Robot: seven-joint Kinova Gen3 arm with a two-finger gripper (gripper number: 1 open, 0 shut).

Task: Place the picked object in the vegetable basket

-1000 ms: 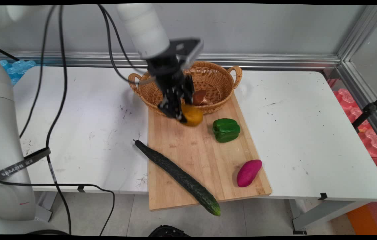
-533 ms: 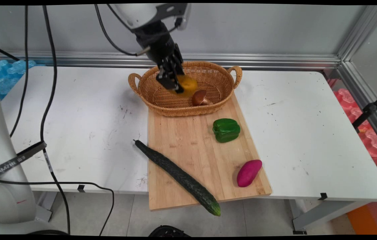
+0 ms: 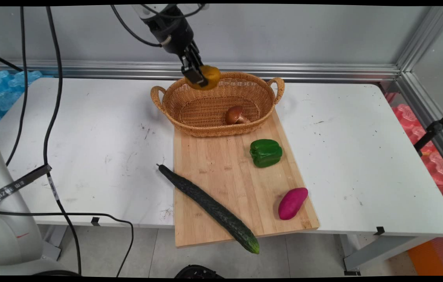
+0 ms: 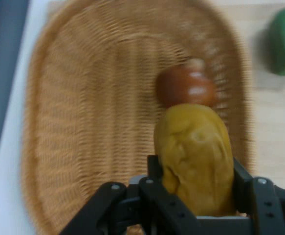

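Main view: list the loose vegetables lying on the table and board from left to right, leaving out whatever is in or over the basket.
cucumber → green pepper → purple sweet potato

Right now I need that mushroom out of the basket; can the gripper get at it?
Probably not yet. The gripper hangs above the basket with nothing between it and the mushroom, but its fingers are shut on a yellow potato.

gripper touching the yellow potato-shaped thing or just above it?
Touching. In the hand view the black gripper has its fingers pressed against both sides of the lumpy yellow potato-shaped object, which hangs in the air above the oval wicker basket.
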